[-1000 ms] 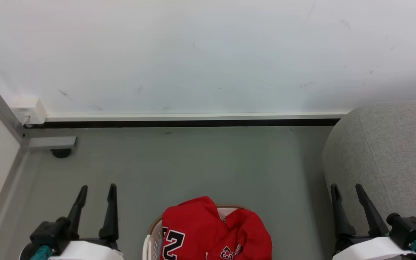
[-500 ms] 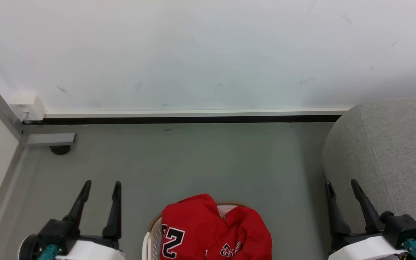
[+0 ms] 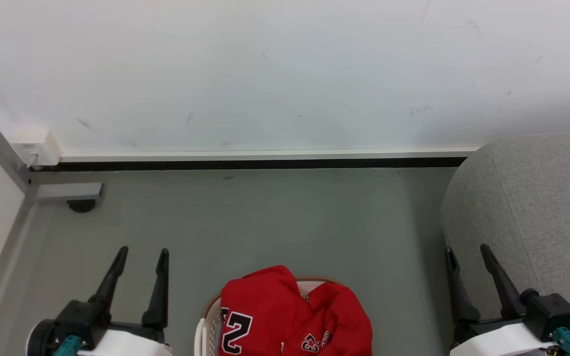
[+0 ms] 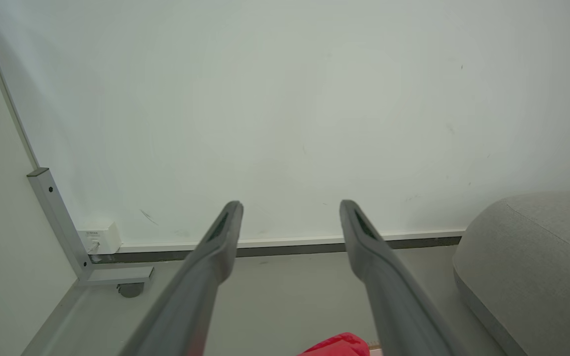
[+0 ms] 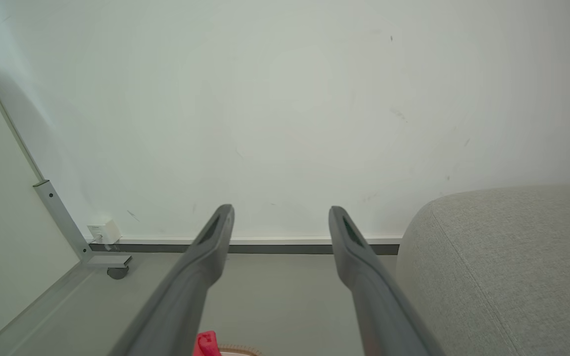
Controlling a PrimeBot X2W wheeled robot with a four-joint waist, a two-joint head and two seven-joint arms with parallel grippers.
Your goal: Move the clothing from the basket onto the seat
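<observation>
At the bottom edge of the head view, between the two arms, the clothing (image 3: 290,316) lies heaped in the basket (image 3: 205,326), red cloth mounded above the brown rim with a black-and-white numeral on the left fold. None of it is on the seat (image 3: 537,212), which stands to the right, near the basket but apart from it. The left gripper (image 3: 144,250) hangs left of the basket and the right gripper (image 3: 466,248) hangs beside the seat's rounded flank. Each has its fingers spread, holds nothing and points toward the wall (image 3: 285,74). The step in hand looks like the first reach into the basket. To do it well, I judge that one gripper should come down over the top of the mound with fingers wide and close on a raised fold rather than a flat patch, deep enough to hold one garment firmly. The right arm is nearer the seat, so it probably has the shorter carry. Lifting straight up until the cloth clears the rim should keep the light basket from tipping or dragging. The floor (image 3: 265,222) is smooth grey-green. A white skirting (image 3: 265,156) over a dark gap runs along the pale, scuffed wall, and at the left a grey metal frame (image 3: 67,191) on a dark caster (image 3: 81,206) stands below a small white box (image 3: 35,147).
</observation>
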